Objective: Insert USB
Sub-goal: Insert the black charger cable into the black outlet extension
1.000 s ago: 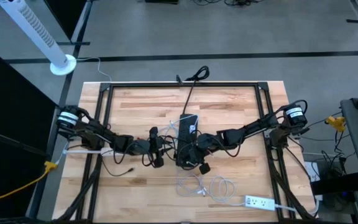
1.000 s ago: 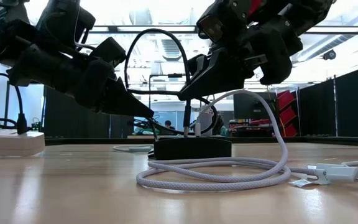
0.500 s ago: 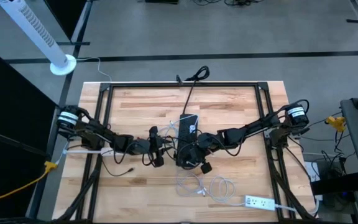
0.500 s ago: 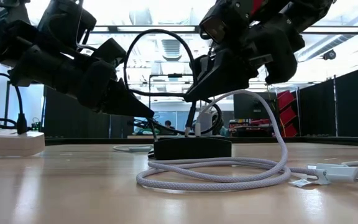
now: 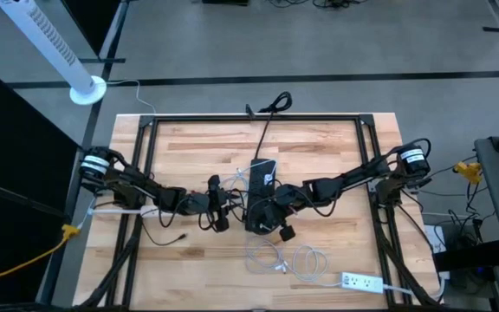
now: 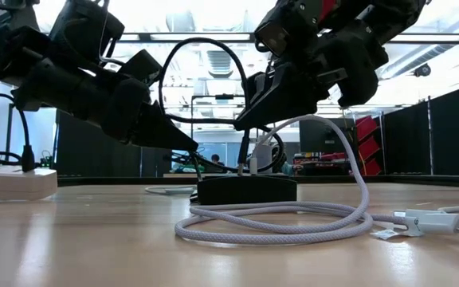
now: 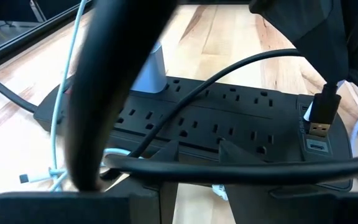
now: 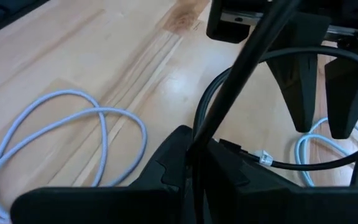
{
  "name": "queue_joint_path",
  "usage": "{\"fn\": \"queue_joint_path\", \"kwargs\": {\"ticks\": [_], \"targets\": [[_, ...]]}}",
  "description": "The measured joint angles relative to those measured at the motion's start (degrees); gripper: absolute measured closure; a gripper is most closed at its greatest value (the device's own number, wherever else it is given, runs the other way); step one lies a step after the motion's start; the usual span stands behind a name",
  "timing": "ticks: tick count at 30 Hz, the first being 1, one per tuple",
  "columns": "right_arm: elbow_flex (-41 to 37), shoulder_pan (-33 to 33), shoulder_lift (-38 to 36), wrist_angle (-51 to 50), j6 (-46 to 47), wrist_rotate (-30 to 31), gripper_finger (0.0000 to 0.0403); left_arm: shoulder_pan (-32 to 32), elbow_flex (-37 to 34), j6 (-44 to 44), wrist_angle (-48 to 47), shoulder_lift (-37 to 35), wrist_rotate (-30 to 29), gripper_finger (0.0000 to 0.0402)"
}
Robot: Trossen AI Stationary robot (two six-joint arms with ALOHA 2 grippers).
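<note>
A black power strip [image 5: 261, 184] lies flat at the table's middle; its USB port [image 7: 316, 146] is at the near end. My right gripper [image 5: 273, 213] is shut on a black USB cable [image 6: 205, 48]. The cable's plug [image 7: 321, 115] hangs just above that port, metal tip down and outside the port. My left gripper [image 5: 223, 211] stands open just left of the strip, fingers [image 8: 303, 93] pointing at it, nothing between them. A black cable [image 7: 229, 163] loops across in front of its tips. My right gripper pinches the black cable [image 8: 199, 144] between its two shut fingers, just behind the plug's black body [image 7: 325, 99]. The fingers slant down from the table's right. The plug hangs below them, slightly tilted, clear of the strip; the cable arches up behind the gripper.
A white adapter [image 7: 151, 68] sits plugged into the strip. Coiled white cables [image 5: 288, 258] and a white power strip [image 5: 360, 282] lie near the front edge. A thin black lead [image 5: 176, 236] lies at the front left. Black frame rails [image 5: 145, 173] border the table.
My right gripper has shifted slightly toward the table's right. The plug under it stood straight up and now slants a little above the strip. My left gripper has kept still.
</note>
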Motion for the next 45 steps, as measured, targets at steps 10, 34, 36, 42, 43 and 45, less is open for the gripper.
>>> {"fn": "queue_joint_path", "kwargs": {"ticks": [10, 34, 36, 42, 43, 45], "targets": [[0.2, 0.0, 0.7, -0.1, -0.6, 0.4, 0.0379, 0.2, 0.0, 0.0, 0.2, 0.0, 0.0, 0.0298], [2.8, -0.1, 0.8, -4.4, -5.6, 1.6, 0.0379, 0.7, 0.1, -1.6, 0.4, 0.0, 0.0, 0.0298], [2.8, -0.1, 0.8, -4.5, -5.6, 1.8, 0.0379, 0.7, 0.1, -1.6, 0.4, 0.0, 0.0, 0.0298], [3.5, 0.5, 0.8, -5.0, -6.4, 2.2, 0.0379, 0.7, 0.1, -1.7, 0.4, 0.0, 0.0, 0.0298], [3.6, 0.8, 0.8, -5.2, -6.8, 2.5, 0.0379, 0.7, 0.1, -1.7, 0.4, 0.0, 0.0, 0.0298], [3.9, 1.3, 0.8, -6.0, -7.4, 4.5, 0.0379, 0.7, 0.1, -1.7, 0.4, 0.0, 0.0, 0.0298]]}}
